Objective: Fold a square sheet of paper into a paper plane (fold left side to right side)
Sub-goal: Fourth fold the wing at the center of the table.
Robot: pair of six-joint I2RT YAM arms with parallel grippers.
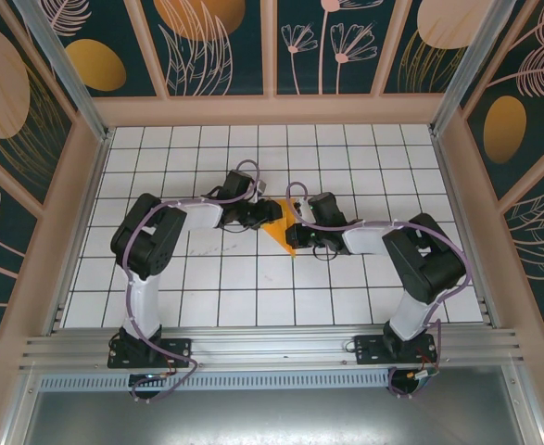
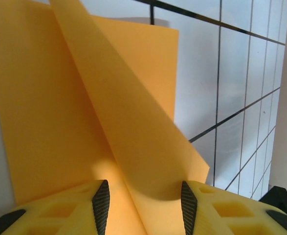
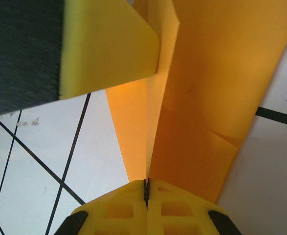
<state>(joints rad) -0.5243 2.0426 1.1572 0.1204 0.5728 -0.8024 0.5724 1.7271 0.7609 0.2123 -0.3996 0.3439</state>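
Nothing readable here tbh. The paper is plain orange-yellow with no print, the wall panels just have leaf and flower drawings, and the faint specks on the white table are too small to make out.

The overhead camera looks down on the whole tabletop — both wrist cameras peer closely at its orange paper.
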